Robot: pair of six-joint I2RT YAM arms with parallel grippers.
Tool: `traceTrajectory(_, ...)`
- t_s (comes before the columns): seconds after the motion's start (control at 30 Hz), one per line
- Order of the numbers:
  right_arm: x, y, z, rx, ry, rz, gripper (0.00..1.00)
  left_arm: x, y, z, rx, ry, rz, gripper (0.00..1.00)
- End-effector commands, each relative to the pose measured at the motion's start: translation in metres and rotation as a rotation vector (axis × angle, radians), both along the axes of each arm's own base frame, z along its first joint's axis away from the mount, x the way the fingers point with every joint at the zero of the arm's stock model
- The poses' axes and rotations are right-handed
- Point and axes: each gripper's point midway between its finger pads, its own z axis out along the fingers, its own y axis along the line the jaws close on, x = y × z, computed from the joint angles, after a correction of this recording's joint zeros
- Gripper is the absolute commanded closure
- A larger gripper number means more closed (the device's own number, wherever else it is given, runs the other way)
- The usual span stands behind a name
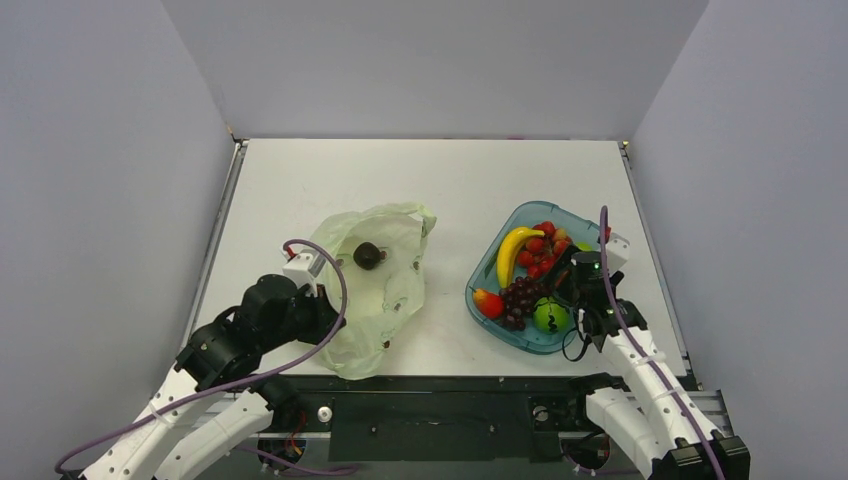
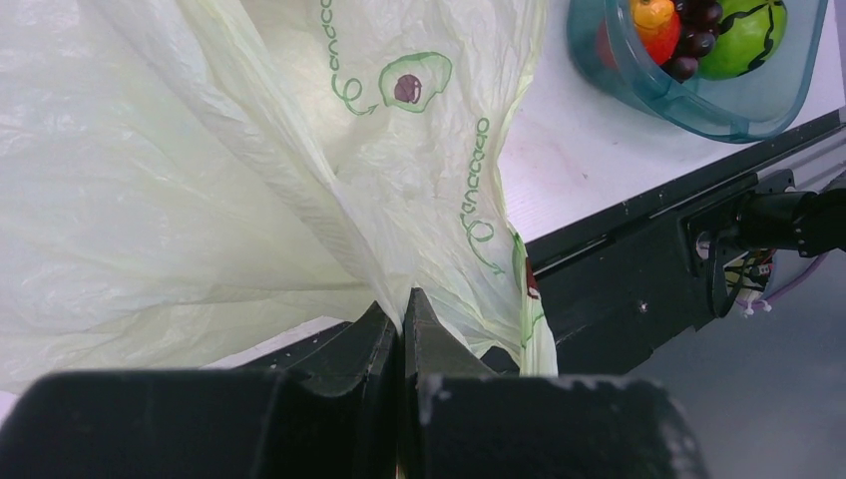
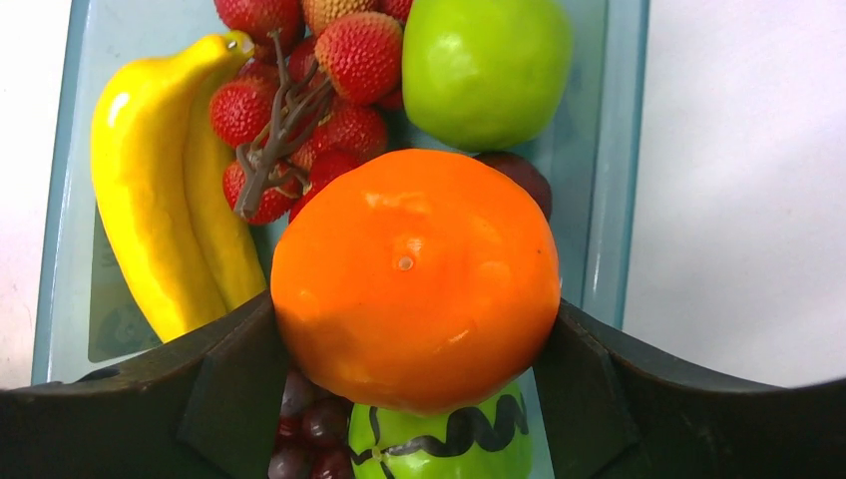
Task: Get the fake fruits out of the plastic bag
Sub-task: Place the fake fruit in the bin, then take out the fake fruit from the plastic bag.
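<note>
The pale-green plastic bag (image 1: pixel 378 290) lies crumpled left of centre, and a dark round fruit (image 1: pixel 366 255) rests at its upper part. My left gripper (image 1: pixel 322 318) is shut on a fold of the plastic bag (image 2: pixel 200 180) at the near edge, its jaws (image 2: pixel 402 307) pressed together on the film. My right gripper (image 3: pixel 414 334) is opening around the round orange fruit (image 3: pixel 414 279), just above the blue tray (image 3: pixel 614 150). The yellow banana (image 1: pixel 512 252) and the red fruit with a green top (image 1: pixel 488 302) lie in the tray (image 1: pixel 520 213).
The tray also holds a dark purple grape bunch (image 1: pixel 520 297), a red bumpy cluster (image 3: pixel 299 120), a green apple (image 3: pixel 484 65) and a green fruit with black squiggles (image 3: pixel 449 439). The table's black front rail (image 2: pixel 638 269) runs close on the near side of the left gripper.
</note>
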Motion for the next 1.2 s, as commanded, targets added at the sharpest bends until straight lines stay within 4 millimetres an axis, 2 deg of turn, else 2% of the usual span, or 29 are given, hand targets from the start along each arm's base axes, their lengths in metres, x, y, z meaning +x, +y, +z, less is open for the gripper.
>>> traceTrajectory(0.0,0.007,0.007,0.005,0.028,-0.040,0.035,0.28,0.002,-0.011,0.012,-0.055,-0.044,-0.045,1.00)
traceTrajectory(0.13,0.010,0.011,0.013,0.025,-0.059,0.070,0.17,-0.005,-0.012,0.012,-0.053,0.004,-0.055,1.00)
traceTrajectory(0.27,0.013,0.014,0.025,0.024,-0.105,0.102,0.12,-0.013,-0.011,0.001,-0.024,0.081,-0.058,1.00)
traceTrajectory(0.53,0.012,0.014,0.035,-0.002,-0.131,0.106,0.08,-0.030,-0.016,-0.021,-0.039,0.193,-0.093,1.00)
traceTrajectory(0.63,0.015,0.028,0.048,-0.013,-0.169,0.162,0.09,-0.033,-0.013,-0.021,-0.048,0.182,-0.089,1.00)
traceTrajectory(0.7,0.018,0.046,0.061,-0.017,-0.211,0.227,0.10,-0.033,-0.013,-0.019,-0.056,0.175,-0.092,1.00)
traceTrajectory(0.77,0.019,0.074,0.078,-0.005,-0.270,0.328,0.11,-0.034,-0.014,-0.019,-0.054,0.175,-0.097,1.00)
traceTrajectory(0.87,0.014,0.134,0.105,0.059,-0.379,0.534,0.12,-0.034,-0.015,-0.021,-0.052,0.180,-0.102,1.00)
traceTrajectory(0.9,0.012,0.148,0.109,0.072,-0.392,0.581,0.13,-0.034,-0.015,-0.021,-0.052,0.181,-0.101,1.00)
traceTrajectory(0.93,0.004,0.173,0.120,0.101,-0.432,0.657,0.13,-0.033,-0.015,-0.022,-0.048,0.186,-0.100,1.00)
traceTrajectory(0.97,0.002,0.187,0.121,0.105,-0.434,0.693,0.14,-0.034,-0.014,-0.022,-0.046,0.189,-0.100,1.00)
traceTrajectory(1.0,-0.007,0.210,0.134,0.136,-0.476,0.758,0.14,-0.034,-0.014,-0.022,-0.045,0.191,-0.099,1.00)
traceTrajectory(1.03,-0.015,0.230,0.132,0.135,-0.468,0.814,0.14,-0.034,-0.014,-0.022,-0.045,0.188,-0.098,1.00)
traceTrajectory(1.07,-0.016,0.241,0.145,0.147,-0.504,0.828,0.14,-0.033,-0.014,-0.022,-0.046,0.186,-0.096,1.00)
traceTrajectory(1.1,-0.018,0.254,0.138,0.123,-0.485,0.863,0.14,-0.033,-0.014,-0.021,-0.049,0.184,-0.095,1.00)
traceTrajectory(1.13,-0.026,0.273,0.150,0.137,-0.512,0.910,0.15,-0.033,-0.014,-0.021,-0.053,0.181,-0.093,1.00)
traceTrajectory(1.17,-0.034,0.291,0.141,0.108,-0.491,0.969,0.15,-0.033,-0.014,-0.021,-0.054,0.180,-0.093,1.00)
